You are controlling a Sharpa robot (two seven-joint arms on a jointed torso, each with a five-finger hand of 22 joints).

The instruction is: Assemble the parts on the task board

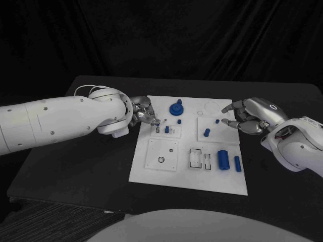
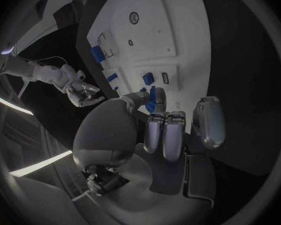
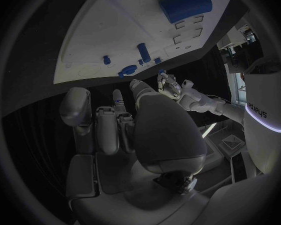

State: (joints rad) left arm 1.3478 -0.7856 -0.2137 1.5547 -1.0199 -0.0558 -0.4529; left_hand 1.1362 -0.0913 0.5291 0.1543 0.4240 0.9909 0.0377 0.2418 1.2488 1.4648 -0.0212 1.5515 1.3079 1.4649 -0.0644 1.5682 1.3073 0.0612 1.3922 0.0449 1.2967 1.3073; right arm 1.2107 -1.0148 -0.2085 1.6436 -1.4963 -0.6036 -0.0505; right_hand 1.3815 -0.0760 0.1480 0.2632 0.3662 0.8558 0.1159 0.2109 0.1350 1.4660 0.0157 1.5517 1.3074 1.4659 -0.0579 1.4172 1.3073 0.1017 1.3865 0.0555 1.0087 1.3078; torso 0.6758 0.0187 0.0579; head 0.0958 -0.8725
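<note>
The white task board (image 1: pixel 153 171) lies mid-table. My left hand (image 1: pixel 143 114) hovers at the board's far left edge, beside an empty slot (image 1: pixel 158 129). In the left wrist view its thumb and a finger pinch a small blue part (image 2: pixel 152 100). My right hand (image 1: pixel 245 119) hangs over the far right edge with fingers apart and nothing in them; a tiny blue peg (image 1: pixel 217 121) sits just off its fingertips. On the board stand a round blue knob (image 1: pixel 176 107), a short peg (image 1: pixel 207 132), a small block (image 1: pixel 166 129), a large cylinder (image 1: pixel 223 159) and a thinner one (image 1: pixel 237 163).
A square plate with a round hole (image 1: pixel 161 160) and a rectangular outline (image 1: pixel 196 158) mark the near half of the board. The black table (image 1: pixel 74 166) stretches out on both sides of the board.
</note>
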